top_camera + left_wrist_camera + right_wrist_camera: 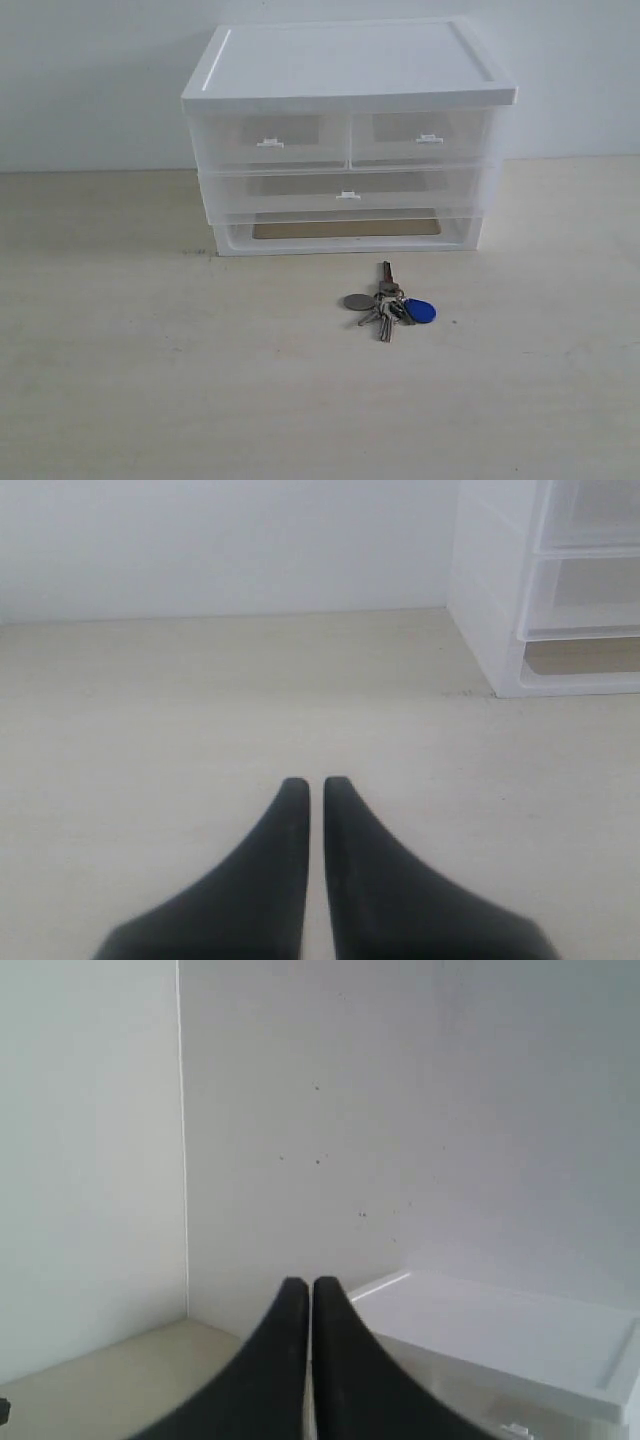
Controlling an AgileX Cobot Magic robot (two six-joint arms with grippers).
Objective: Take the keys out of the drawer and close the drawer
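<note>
Keys (pixel 388 303): already out on the surface (pixel 150 380), lying flat just in front of the drawer unit (pixel 350 60), a bit right of its middle and not touching it.
Why there: looks like a drop spot to me, clear of the drawer fronts so nothing snags when they slide.
Which way they point: the one long key sticks out toward the unit and the rest fan back toward the camera. So the long axis runs front to back, roughly square to the unit's front. The grey disc sits on the left of the bunch, the blue fob on the right.
Drawer (pixel 270 140): the upper left one. Its front looks flush with the right-hand drawer (pixel 425 135), white tab (pixel 270 143) facing out. I'd call it closed. Can't see anything inside, but the plastic is cloudy.
Left fingers (pixel 280 850): pressed together, holding nothing, over bare surface off the unit's left side.
Right fingers (pixel 275 1340): also pressed together and empty, up high, with the unit's lid (pixel 500 1330) below and the wall (pixel 400 1110) behind.
Why parked like that: my guess is both sit clear because there's nothing left to grab.
Progress: reads as basically done.
</note>
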